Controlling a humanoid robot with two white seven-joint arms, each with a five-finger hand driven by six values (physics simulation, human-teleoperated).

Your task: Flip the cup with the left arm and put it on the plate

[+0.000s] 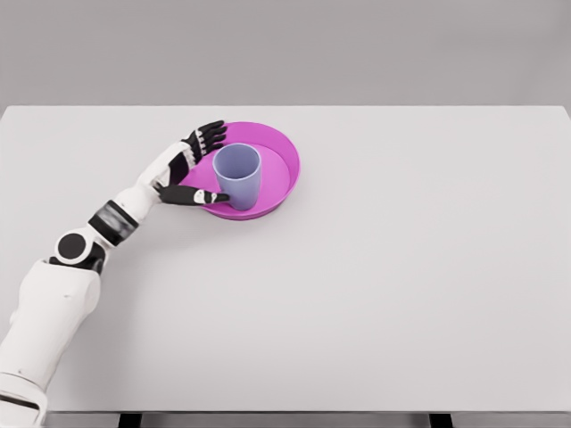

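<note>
We see the cup (237, 176), pale blue-lavender, standing upright with its mouth up, inside the magenta plate (284, 165), toward the plate's left and near side. The plate sits on the white table (401, 285), left of centre and toward the far edge.

The left hand (192, 168) is just beside the cup on its left. Its fingers (209, 136) are spread and reach over the plate's far-left rim; the thumb (198, 196) stretches along the near-left rim, its tip at or very close to the base of the cup. We cannot tell whether the thumb touches the wall. The fingers do not wrap the cup, so we note the hand as open and holding nothing. The right arm does not show in the head view.

Judgement on progress: with the cup upright and resting on the plate, the flip and placement look done, or nearly so; what remains seems to be clearing the hand away without nudging the cup.

Handling notes, judged from appearance only. The cup looks like a rigid, thin-walled tumbler, probably light and smooth, slightly tapered toward the base. If a re-grasp were needed, we would take it around the mid-wall, thumb opposing fingers, rather than at the rim, where a smooth taper could slip upward out of the grip. Light weight means a sideways brush from the thumb could slide or tip it. The plate's raised rim should check a small slide.
</note>
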